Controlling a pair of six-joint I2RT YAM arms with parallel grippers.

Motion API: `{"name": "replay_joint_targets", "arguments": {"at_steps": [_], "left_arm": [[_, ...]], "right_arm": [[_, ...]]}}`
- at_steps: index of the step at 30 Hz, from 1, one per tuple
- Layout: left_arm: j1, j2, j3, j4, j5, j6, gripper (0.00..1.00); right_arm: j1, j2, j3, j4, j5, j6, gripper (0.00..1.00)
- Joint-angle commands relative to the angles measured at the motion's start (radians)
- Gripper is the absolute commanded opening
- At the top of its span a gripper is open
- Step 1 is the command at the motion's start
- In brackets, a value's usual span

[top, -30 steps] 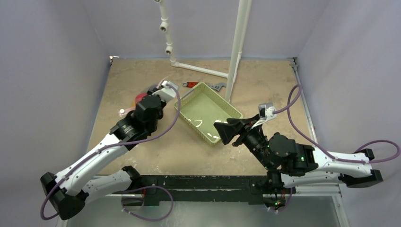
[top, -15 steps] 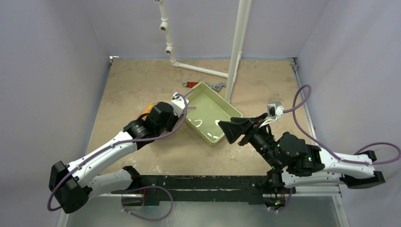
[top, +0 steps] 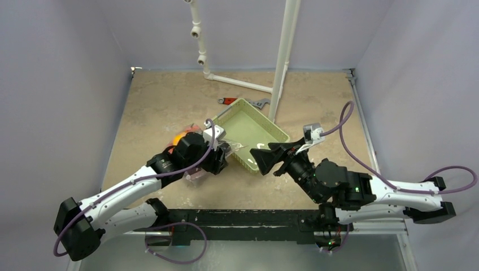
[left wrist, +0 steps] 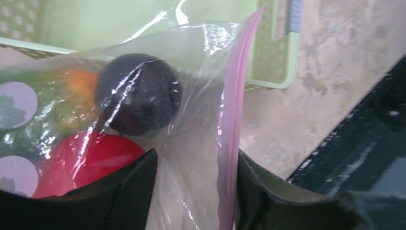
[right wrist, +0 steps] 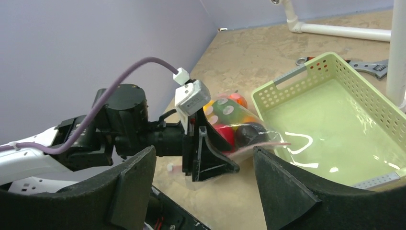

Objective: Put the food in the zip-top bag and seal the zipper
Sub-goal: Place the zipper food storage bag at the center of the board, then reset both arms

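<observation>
The zip-top bag (left wrist: 191, 72) lies on its side by the basket's near-left corner, with the food inside: a dark purple piece (left wrist: 136, 93), a red piece (left wrist: 86, 163) and an orange one (left wrist: 79, 81). Its pink zipper (left wrist: 232, 120) runs between the jaws of my left gripper (left wrist: 196, 158), which stand apart, the strip close against the right finger (left wrist: 268, 191). From the right wrist, the bag (right wrist: 234, 120) bulges behind the left gripper (right wrist: 210, 158). My right gripper (right wrist: 203, 151) is open and holds nothing, just right of the bag's mouth (top: 261, 157).
A light green basket (top: 279, 132) sits mid-table, with no things in it, touching the bag. A red-handled wrench (top: 226, 100) lies behind it. A white pipe frame (top: 279, 62) stands at the back, its post just past the basket's far corner.
My left gripper has moved toward the near side and to the right, down to the basket's near-left corner, and its jaws have parted. The right gripper has stayed about where it was.
</observation>
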Motion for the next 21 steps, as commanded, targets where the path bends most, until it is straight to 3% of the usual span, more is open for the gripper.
{"name": "replay_joint_targets", "arguments": {"at_steps": [1,3,5,13,21], "left_arm": [[-0.008,-0.066,-0.022,0.134,0.144,-0.12,0.66],[-0.009,-0.085,-0.03,0.158,0.187,-0.156,0.84],[-0.011,-0.099,-0.035,0.177,0.23,-0.193,0.89],[-0.014,-0.146,0.006,0.145,0.259,-0.226,0.96],[-0.015,-0.159,0.1,0.013,0.109,-0.163,0.99]], "right_arm": [[0.0,0.016,0.0,0.002,0.01,0.021,0.78],[0.0,0.025,-0.007,0.007,0.009,0.023,0.8],[0.0,0.035,-0.016,0.012,0.01,0.032,0.82],[-0.024,0.104,-0.032,0.011,0.019,0.079,0.88],[-0.095,0.179,-0.032,0.002,-0.023,0.085,0.89]]}}
